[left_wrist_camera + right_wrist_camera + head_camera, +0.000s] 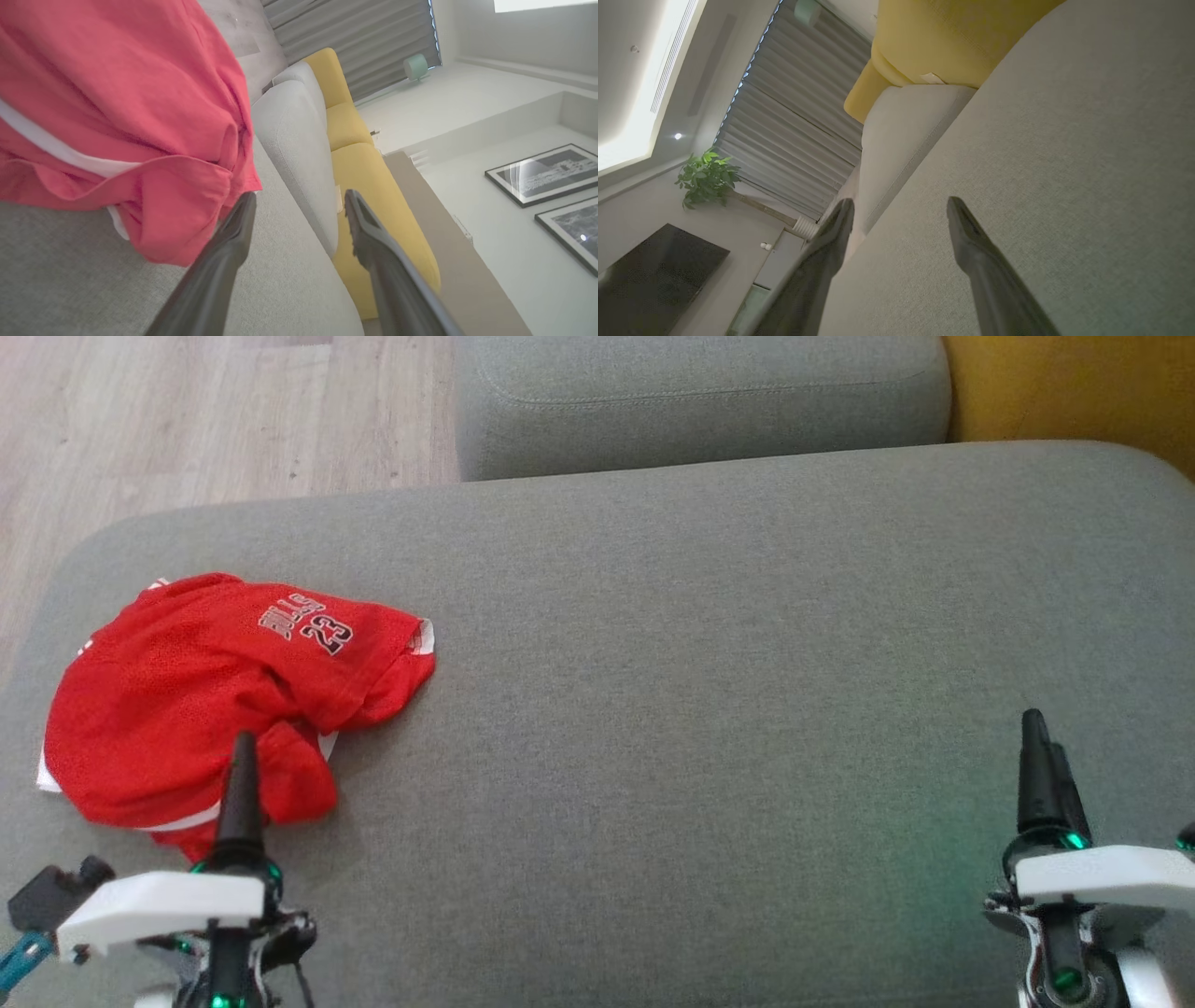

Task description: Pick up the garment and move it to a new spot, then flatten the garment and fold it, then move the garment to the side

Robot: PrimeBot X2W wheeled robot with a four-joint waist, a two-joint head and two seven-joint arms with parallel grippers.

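The garment (215, 700) is a red jersey with white trim and "BULLS 23" on it. It lies crumpled on the left end of a grey sofa seat (700, 691). My left gripper (245, 739) sits at the garment's near edge, over the red cloth, seen edge-on. In the left wrist view the garment (117, 121) bulges at the upper left, and the left gripper (301, 200) is open with nothing between its fingers; one fingertip is right by a fold. My right gripper (1041, 728) is at the lower right over bare cushion, and the right wrist view shows it (901, 205) open and empty.
A second grey cushion (700, 401) stands behind the seat, with a yellow one (1074, 387) at the far right. Wooden floor (187, 420) lies beyond the seat's left end. The wrist views show grey curtains (794, 116), a potted plant (707, 179) and framed pictures (546, 172).
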